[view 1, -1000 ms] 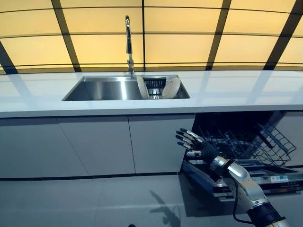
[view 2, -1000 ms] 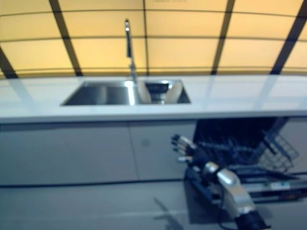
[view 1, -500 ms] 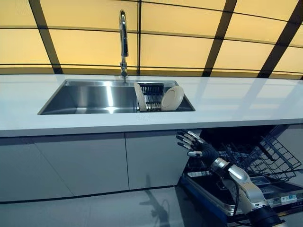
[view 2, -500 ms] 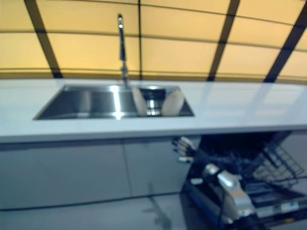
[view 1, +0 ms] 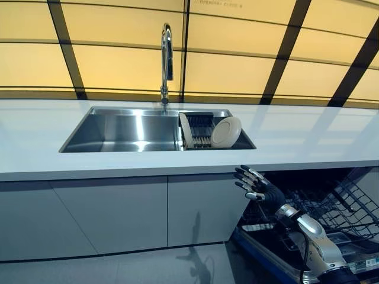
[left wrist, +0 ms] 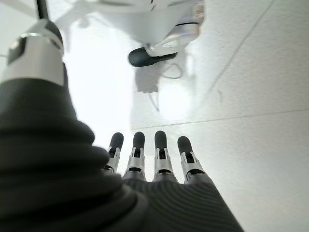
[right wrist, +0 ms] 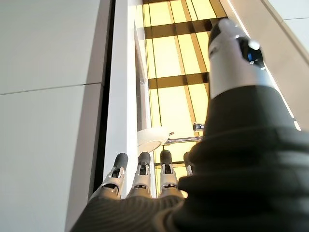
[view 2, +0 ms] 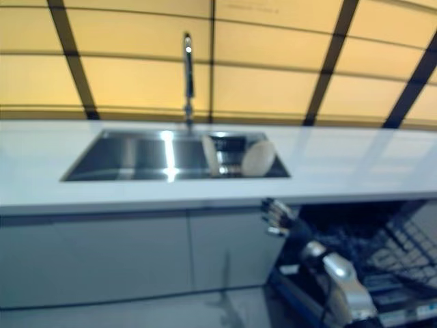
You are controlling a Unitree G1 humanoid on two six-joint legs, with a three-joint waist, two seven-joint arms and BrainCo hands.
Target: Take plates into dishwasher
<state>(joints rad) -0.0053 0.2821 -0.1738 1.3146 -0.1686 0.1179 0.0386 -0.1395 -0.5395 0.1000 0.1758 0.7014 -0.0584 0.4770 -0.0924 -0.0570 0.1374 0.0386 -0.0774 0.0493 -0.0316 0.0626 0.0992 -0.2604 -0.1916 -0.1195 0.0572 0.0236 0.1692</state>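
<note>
Two pale plates are being held upright in a dark rack [view 1: 200,127] that is sitting in the right end of the steel sink [view 1: 118,127]. The round plate [view 1: 226,131] is leaning at the rack's right end with its face shown toward the front; the other plate [view 1: 185,130] is standing edge-on at the rack's left end. The sink is set into the white tabletop [view 1: 308,136], nearer its back edge, and a tall faucet [view 1: 166,56] is rising from the back rim of the sink.

Below the front edge of the tabletop, to the right of the grey cabinet doors [view 1: 118,213], the dishwasher [view 1: 331,207] is standing open, with its wire basket [view 1: 349,204] pulled out.

The right hand [view 1: 256,184] is being held in the air just under the tabletop's front edge, in front of the open dishwasher. Its fingers [right wrist: 141,171] are being kept straight and spread, with nothing in them. The left hand [left wrist: 149,159] is being pointed down at the light floor [left wrist: 260,145], its fingers straight and spread, holding nothing.
</note>
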